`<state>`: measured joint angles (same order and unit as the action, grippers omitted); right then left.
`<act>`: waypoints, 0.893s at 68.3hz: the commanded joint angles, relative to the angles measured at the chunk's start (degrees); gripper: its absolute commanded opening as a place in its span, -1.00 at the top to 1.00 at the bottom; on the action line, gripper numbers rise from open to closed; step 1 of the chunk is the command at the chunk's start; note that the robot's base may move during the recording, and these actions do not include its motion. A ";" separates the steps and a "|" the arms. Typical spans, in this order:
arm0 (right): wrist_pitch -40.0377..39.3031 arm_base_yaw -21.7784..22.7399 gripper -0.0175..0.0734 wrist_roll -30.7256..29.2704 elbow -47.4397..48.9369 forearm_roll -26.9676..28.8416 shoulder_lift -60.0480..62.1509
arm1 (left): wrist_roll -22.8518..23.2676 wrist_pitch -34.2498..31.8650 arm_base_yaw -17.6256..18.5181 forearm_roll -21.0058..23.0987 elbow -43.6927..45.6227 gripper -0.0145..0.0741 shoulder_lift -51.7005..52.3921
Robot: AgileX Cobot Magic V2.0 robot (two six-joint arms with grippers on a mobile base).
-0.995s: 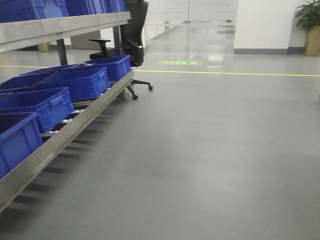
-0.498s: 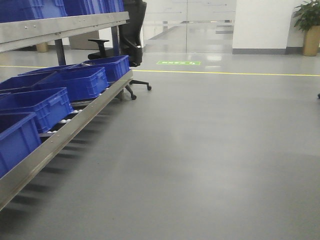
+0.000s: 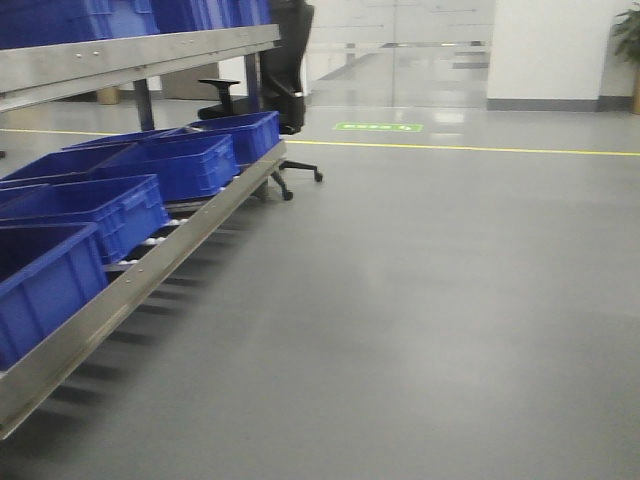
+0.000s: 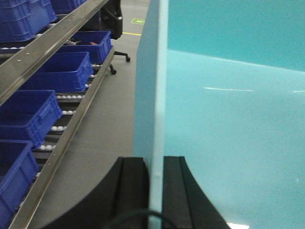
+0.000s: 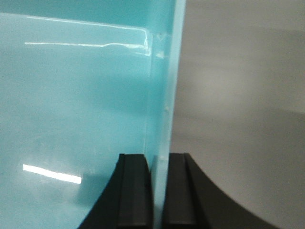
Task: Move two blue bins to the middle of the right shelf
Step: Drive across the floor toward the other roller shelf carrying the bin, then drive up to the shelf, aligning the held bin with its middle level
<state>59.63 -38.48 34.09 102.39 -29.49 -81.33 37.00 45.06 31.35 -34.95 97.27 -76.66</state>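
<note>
Left end effector [image 4: 156, 164] and right end effector [image 5: 158, 160] each pinch 1 wall of the pale turquoise bin [image 4: 228, 133].
From left to right we see a metal roller shelf [image 3: 150, 272] carrying dark-blue bins [image 3: 85, 205] in a row, a black office chair [image 3: 290, 60] at its far end, then bare grey floor [image 3: 450, 300]; our bin hangs between both end effectors, its left wall beside the shelf, its right wall above the floor.
</note>
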 commanded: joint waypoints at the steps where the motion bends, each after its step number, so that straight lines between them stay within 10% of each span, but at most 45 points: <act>1: -2.66 -0.52 0.97 -0.58 0.41 1.05 -0.31 | 0.74 -7.43 1.00 2.14 0.63 0.92 1.45; 61: -2.66 -0.52 0.97 -0.58 0.41 1.05 -0.31 | 0.74 -7.43 1.00 2.14 0.63 0.92 1.45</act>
<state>59.52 -38.48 34.09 102.39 -29.29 -81.33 36.89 45.06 31.35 -35.09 97.27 -76.53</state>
